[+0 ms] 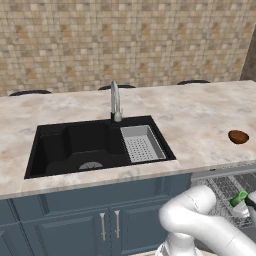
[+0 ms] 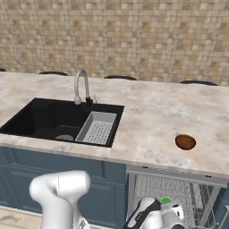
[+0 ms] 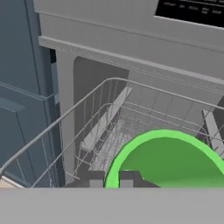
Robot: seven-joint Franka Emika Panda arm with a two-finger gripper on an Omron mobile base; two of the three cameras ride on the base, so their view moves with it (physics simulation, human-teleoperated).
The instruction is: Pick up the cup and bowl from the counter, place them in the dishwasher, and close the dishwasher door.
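Two things to load: cup's in hand, bowl's waiting its turn.
Cup (image 3: 168, 159): bright green, pinched by its rim in the tool (image 3: 111, 179), hanging low over the wire rack (image 3: 109, 127) of the open dishwasher (image 2: 179, 192).
Tool: jaws narrow, clamped on the cup's near rim at about 7 o'clock of the cup in the hand view.
Bowl (image 1: 238, 136): reddish-brown, sitting alone on the tabletop (image 1: 200, 115), out at 3 o'clock from the sink (image 1: 90, 145), just back from the front edge above the dishwasher.
Step, my guess: lowering the cup into the rack.
Doing it well: I'd keep the cup level, drop it inside the rack's rail rather than onto it, and only let go once it's sitting on the wires. Otherwise it tips.
Hand view bonus: shows the rack wires, the cup's open mouth and the pinch itself.
Base views bonus: show the bowl, the tap (image 2: 80, 87) and the whole tabletop, with only a green sliver of cup by the arm.
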